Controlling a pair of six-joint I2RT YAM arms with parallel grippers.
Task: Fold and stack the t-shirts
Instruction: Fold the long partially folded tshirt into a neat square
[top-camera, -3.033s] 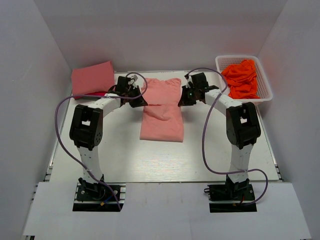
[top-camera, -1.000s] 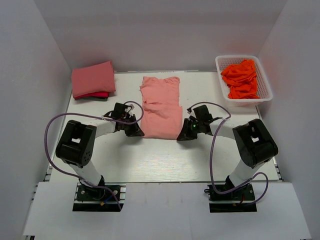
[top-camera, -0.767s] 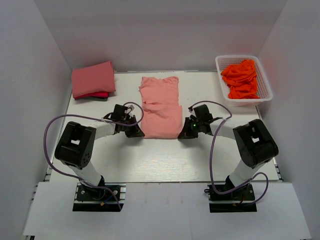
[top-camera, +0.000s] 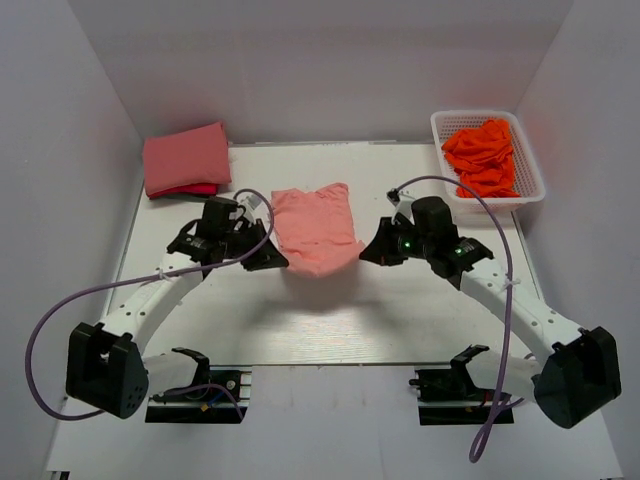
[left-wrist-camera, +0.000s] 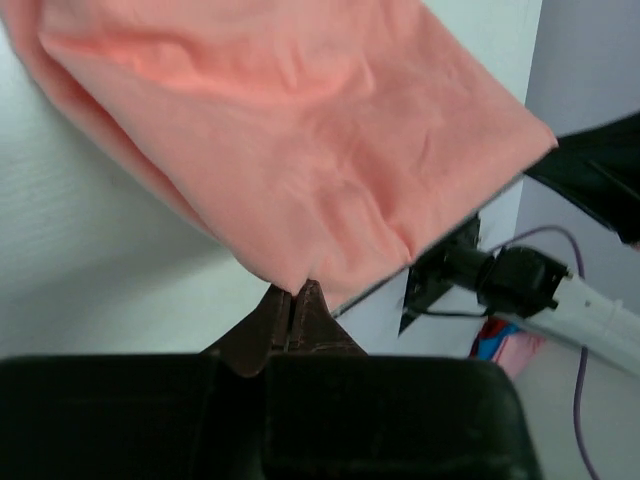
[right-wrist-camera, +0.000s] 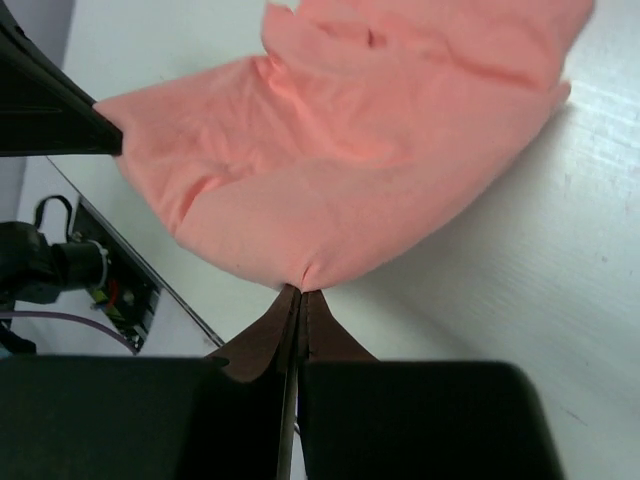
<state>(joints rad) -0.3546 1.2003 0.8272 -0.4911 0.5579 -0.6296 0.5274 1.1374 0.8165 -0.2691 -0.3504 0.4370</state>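
Note:
A salmon pink t-shirt (top-camera: 315, 228), folded narrow, hangs between my two grippers with its near edge lifted off the white table (top-camera: 300, 320) and its far part still resting near the middle. My left gripper (top-camera: 278, 263) is shut on the shirt's near left corner; the left wrist view shows the cloth (left-wrist-camera: 290, 130) pinched at the fingertips (left-wrist-camera: 310, 300). My right gripper (top-camera: 365, 256) is shut on the near right corner; the right wrist view shows the shirt (right-wrist-camera: 360, 150) pinched there too. Folded shirts (top-camera: 186, 158), pink over a deeper rose one, lie stacked at the far left.
A white basket (top-camera: 527, 190) with crumpled orange cloth (top-camera: 486, 155) stands at the far right. White walls close in the table on the left, back and right. Purple cables loop beside both arms.
Both grippers have taken the near corners of the shirt and lifted them off the table, raising and shortening the shirt toward the middle. Both arms have swung up and outward.

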